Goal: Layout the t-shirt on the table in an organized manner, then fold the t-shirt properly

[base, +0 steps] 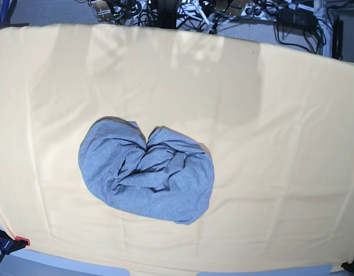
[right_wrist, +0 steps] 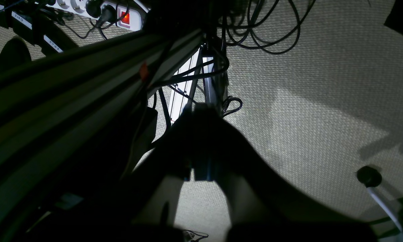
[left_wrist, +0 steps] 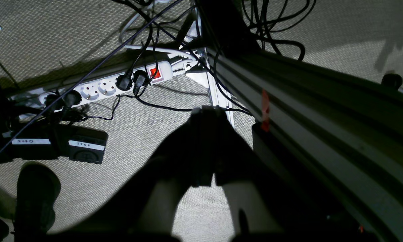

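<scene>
The t-shirt (base: 147, 172) sits bunched in a rounded heap mid-frame in the base view, so sleeves, collar and any lettering are folded out of sight. The table (base: 280, 115) runs off the left, right and bottom edges. Only parts of both arms show up at the edge of that view. Both wrist views are super dark: the left gripper (left_wrist: 206, 148) and right gripper (right_wrist: 201, 144) are just black silhouettes at lower center, fingertips merging together, bases cut off by the bottom edge.

Both the left gripper (left_wrist: 206, 151) and right gripper (right_wrist: 201, 148) show dark, silhouetted jaws with paler bases.
</scene>
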`<action>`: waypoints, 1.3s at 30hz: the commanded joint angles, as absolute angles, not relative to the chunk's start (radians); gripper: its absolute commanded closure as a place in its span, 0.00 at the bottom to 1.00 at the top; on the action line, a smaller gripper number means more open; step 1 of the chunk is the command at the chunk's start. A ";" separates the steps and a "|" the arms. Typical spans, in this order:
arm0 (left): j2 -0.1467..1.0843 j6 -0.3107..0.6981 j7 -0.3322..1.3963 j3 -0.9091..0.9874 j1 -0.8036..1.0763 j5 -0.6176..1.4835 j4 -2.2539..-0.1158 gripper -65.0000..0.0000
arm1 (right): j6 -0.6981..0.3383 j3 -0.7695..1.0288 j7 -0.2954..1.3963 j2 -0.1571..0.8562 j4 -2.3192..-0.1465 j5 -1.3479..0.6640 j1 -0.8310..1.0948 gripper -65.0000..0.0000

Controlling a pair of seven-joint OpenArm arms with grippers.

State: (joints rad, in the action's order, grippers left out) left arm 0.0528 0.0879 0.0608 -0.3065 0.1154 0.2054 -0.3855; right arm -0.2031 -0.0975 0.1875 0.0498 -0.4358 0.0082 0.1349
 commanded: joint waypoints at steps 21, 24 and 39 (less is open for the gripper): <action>0.050 0.096 0.056 -0.307 0.104 0.211 -0.393 1.00 | -0.175 -0.098 0.180 0.053 -0.443 0.009 0.133 1.00; 0.050 0.096 0.059 -0.307 0.104 0.211 -0.393 1.00 | -0.175 -0.098 0.180 0.053 -0.443 0.009 0.133 1.00; 0.053 0.096 0.302 -0.307 0.117 0.109 -0.527 1.00 | -0.263 -0.098 0.374 0.123 -0.544 0.009 0.141 1.00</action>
State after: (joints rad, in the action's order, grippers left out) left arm 0.0544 0.0898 0.3023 -0.3065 0.1135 0.1093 -0.5205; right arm -0.2581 -0.0975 0.3714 0.1215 -0.5369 0.0109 0.1383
